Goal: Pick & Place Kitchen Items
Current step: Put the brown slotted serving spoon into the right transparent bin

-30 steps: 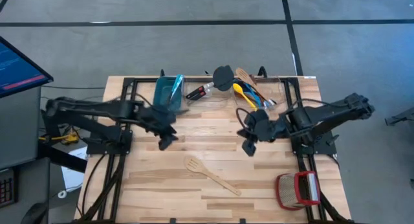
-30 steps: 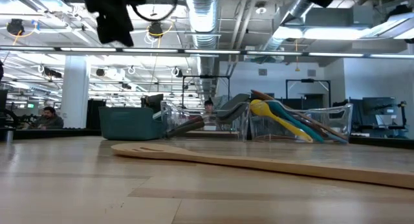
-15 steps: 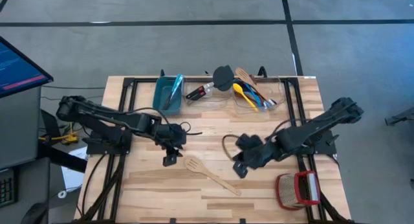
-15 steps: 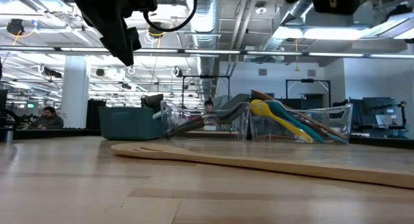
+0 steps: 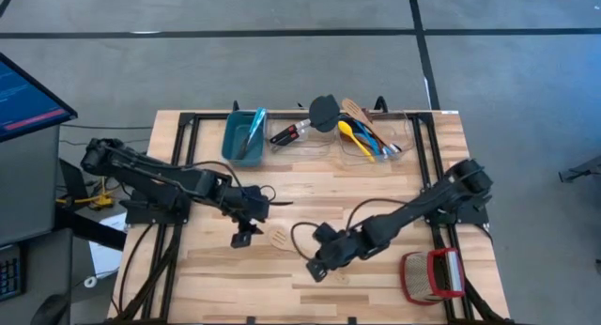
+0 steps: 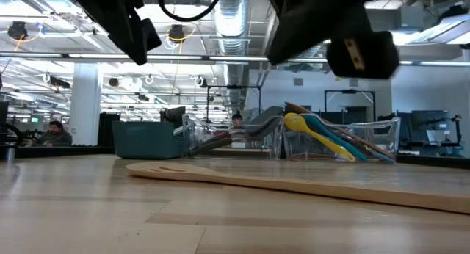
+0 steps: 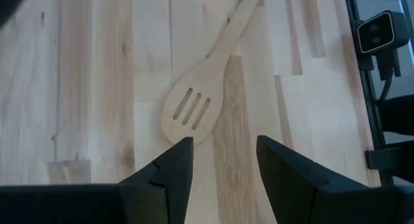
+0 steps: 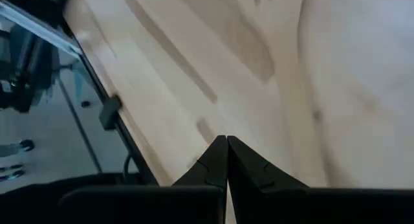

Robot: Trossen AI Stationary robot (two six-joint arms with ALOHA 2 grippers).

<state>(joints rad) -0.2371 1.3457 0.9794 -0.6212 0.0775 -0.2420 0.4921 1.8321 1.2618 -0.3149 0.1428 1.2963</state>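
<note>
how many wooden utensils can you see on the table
2: a slotted wooden spoon lying loose on the bare table by the left gripper, and another in the clear holder; more may be hidden there.

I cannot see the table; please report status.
Left gripper open, above slotted wooden spoon. Right gripper shut, over its handle. Spoon flat on table.

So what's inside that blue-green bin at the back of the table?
From above, the teal bin shows one light utensil handle lying inside. Its walls hide the contents from table height.
</note>
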